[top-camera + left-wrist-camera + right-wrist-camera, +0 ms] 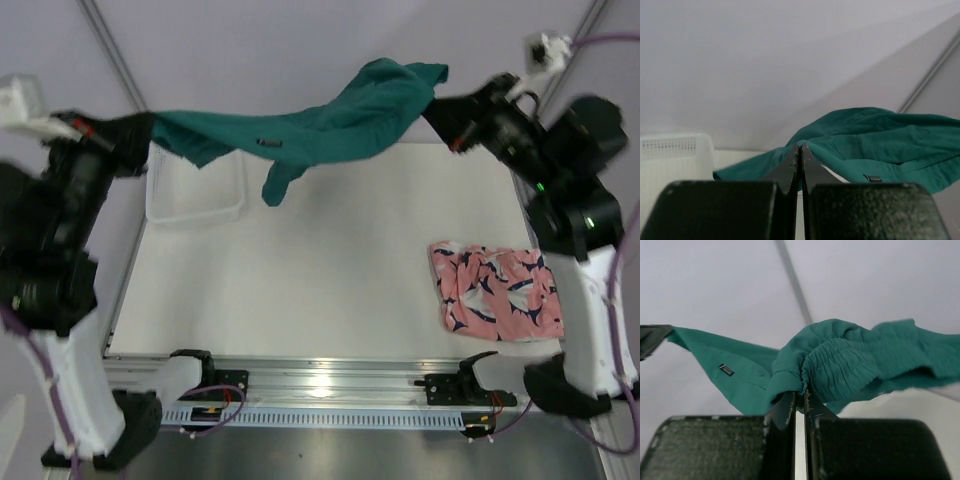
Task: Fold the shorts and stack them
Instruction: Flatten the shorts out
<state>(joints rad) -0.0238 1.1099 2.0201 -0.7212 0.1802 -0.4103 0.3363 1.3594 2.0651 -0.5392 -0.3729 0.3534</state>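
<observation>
The teal green shorts (320, 125) hang stretched in the air between both arms, high over the far side of the table. My left gripper (148, 132) is shut on their left end, seen pinched at the tips in the left wrist view (801, 147). My right gripper (432, 105) is shut on the gathered waistband (840, 367) at the right end, its tips (800, 395) buried in the cloth. A loose flap (280, 183) droops from the middle. The salmon-pink shark-print shorts (495, 290) lie folded on the table at the right, near the right arm.
A white mesh basket (195, 195) stands at the table's far left, partly under the hanging cloth, and shows in the left wrist view (675, 150). The aluminium rail (330, 385) with the arm bases runs along the near edge.
</observation>
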